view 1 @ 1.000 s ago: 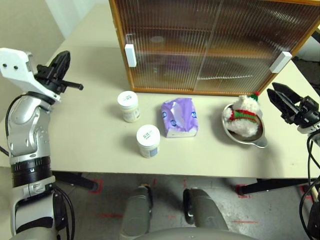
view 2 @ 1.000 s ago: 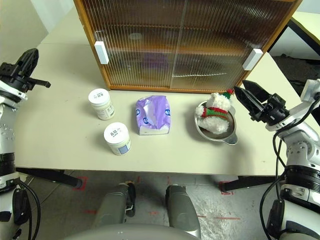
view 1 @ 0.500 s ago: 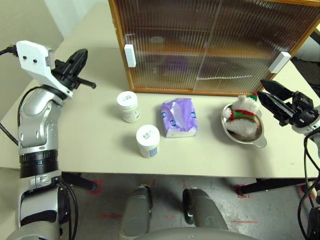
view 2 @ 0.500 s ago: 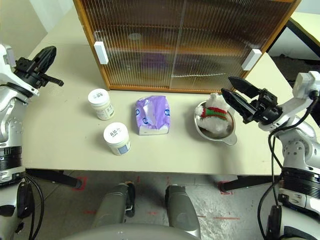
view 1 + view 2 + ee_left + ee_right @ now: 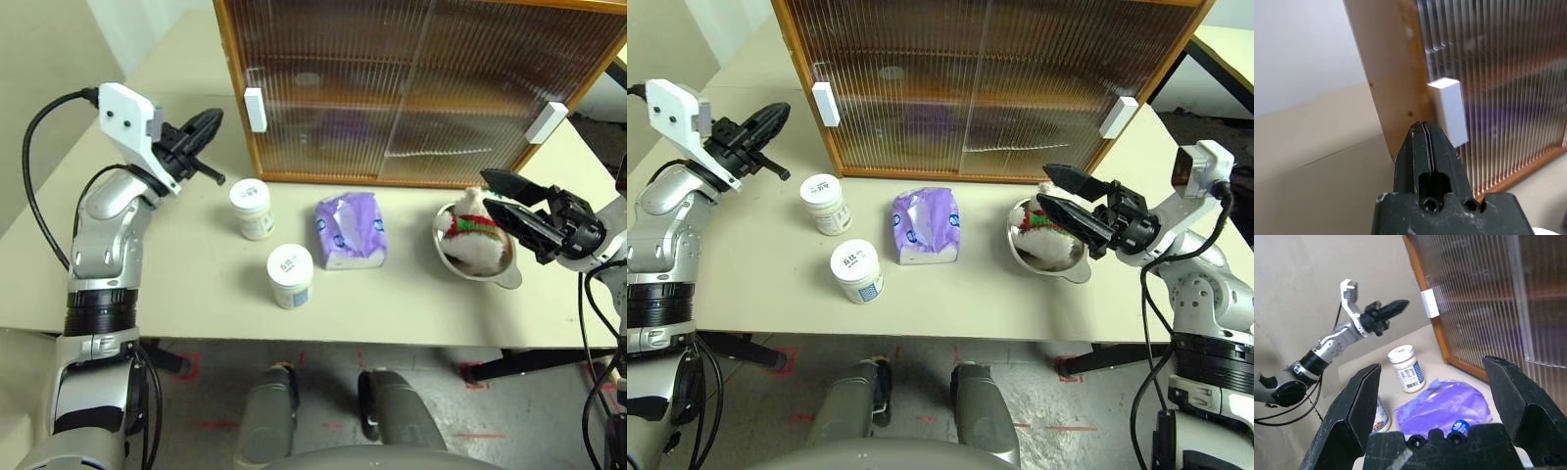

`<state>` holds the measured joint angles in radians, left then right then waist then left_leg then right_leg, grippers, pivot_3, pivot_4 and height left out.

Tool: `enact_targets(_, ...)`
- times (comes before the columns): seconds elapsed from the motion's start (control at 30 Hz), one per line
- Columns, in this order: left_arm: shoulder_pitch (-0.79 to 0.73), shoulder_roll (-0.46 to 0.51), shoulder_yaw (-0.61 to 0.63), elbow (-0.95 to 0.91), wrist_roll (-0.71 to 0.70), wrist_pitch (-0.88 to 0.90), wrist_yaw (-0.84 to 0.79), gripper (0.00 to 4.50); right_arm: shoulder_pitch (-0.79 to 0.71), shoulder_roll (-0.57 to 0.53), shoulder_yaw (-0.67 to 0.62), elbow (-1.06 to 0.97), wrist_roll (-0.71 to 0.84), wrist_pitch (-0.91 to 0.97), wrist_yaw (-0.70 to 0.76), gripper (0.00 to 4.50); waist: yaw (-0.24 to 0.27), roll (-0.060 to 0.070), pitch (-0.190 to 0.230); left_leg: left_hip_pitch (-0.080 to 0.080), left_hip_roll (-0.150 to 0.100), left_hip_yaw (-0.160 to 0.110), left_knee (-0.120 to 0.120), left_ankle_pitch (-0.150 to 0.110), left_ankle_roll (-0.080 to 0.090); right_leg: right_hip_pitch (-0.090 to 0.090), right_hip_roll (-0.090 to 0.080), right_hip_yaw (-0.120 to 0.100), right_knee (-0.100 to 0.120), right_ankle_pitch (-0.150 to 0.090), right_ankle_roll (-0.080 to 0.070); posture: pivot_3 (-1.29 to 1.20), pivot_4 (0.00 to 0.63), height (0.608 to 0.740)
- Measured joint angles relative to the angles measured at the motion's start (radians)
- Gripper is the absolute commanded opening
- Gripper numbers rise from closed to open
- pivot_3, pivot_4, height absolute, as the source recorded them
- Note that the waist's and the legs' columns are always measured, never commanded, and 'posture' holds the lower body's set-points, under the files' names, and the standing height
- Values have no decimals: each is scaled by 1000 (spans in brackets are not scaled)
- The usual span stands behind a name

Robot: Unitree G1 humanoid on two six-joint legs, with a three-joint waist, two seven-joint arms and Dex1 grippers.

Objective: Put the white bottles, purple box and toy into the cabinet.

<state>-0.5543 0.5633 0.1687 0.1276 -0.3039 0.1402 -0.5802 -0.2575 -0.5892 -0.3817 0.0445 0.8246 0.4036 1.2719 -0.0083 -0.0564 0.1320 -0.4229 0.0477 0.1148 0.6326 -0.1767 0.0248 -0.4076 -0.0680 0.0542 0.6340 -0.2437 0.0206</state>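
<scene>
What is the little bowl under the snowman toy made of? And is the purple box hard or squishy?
The bowl looks like shiny metal, probably steel: it is silvery and reflects light along its rim. The purple box looks like a soft plastic-wrapped pack: its glossy wrapper is crinkled and puckered round the opening on top, so likely squishy. The toy looks like fluffy plush.

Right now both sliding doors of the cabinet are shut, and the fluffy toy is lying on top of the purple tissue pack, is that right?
Not quite. The cabinet doors are shut, but the toy sits in the metal bowl, to the right of the purple tissue pack, not on it. The left eye view shows this.
</scene>
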Motion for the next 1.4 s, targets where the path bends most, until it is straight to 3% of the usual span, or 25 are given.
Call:
enact_targets(0.73,-113,-20,-35,189,67,-53,-31,48,-8,12,20,-2,-15,-34,0,4500,-9,-1,-39,0,-1,0,1,0,0,0,1,-1,0,0,-1,-33,17,740)
enact_targets(1.0,-181,-60,-62,299,78,-104,-59,48,70,1,-28,-26,-10,-34,-22,4500,-32,-1,-50,0,-1,-1,2,0,0,0,1,-1,0,-1,0,-60,18,740)
enact_targets(1.4,-186,-75,-72,310,79,-114,-81,48,81,10,-27,-49,-8,-42,-54,4500,-61,3,-53,0,-1,-1,2,0,0,0,1,-1,2,-1,1,-65,29,740)
